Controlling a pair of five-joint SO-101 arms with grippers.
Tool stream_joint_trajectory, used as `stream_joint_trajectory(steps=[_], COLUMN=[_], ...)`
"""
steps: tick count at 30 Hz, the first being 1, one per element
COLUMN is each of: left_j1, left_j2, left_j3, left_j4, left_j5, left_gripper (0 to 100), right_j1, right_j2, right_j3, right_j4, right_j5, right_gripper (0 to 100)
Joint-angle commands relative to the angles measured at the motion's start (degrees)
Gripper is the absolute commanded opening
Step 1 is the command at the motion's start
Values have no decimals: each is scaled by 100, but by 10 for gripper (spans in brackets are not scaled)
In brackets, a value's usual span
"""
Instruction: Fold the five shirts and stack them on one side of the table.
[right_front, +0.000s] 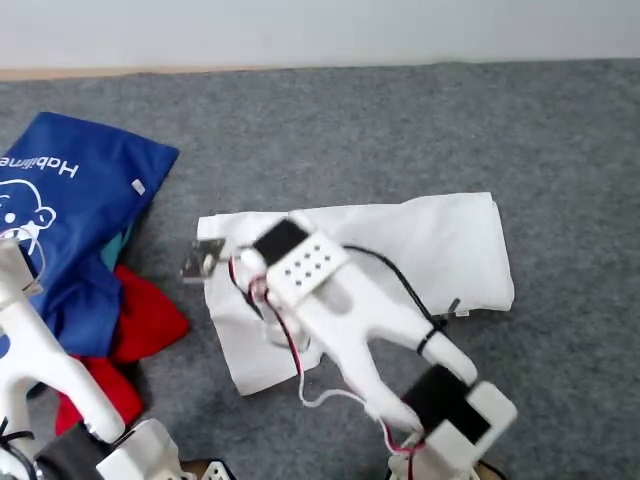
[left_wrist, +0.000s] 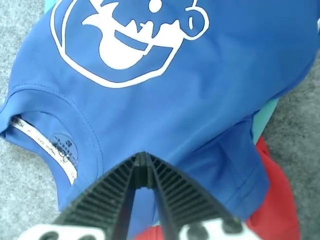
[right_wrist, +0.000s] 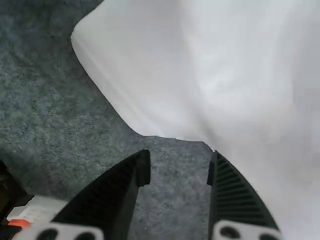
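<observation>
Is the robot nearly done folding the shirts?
Not nearly. The white shirt lies partly folded mid-table, the right claw open at its edge. The blue shirt, a teal one and the red shirt lie heaped on one side, seemingly unfolded, under the shut left claw.

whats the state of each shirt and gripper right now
white shirt: partly folded, lying flat
blue shirt: print up, on top of the others
red shirt: bunched under the blue shirt
teal shirt: edge peeking from under the blue shirt
left gripper: shut, above the blue shirt
right gripper: open, at the white shirt's edge
</observation>
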Motion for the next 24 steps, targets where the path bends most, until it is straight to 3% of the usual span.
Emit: stream_joint_trajectory(steps=[1, 10, 19, 24], left_j1=[18, 0, -44, -422], left_j2=[-229, -229, -273, -264], left_j3=[-22, -22, 312, 330], left_j4=[-193, -193, -185, -220], left_j5=[0, -18, -18, 0], left_gripper=[4, 4, 4, 4], right_j1=[-286, -1042, -1121, -1121], right_j2=[-725, -1077, -268, 57], right_j3=[888, 2189, 2180, 2180], right_j4=[-796, -2114, -2879, -3002], right_j5=[-53, -26, 0, 9], right_gripper=[200, 201, 201, 201])
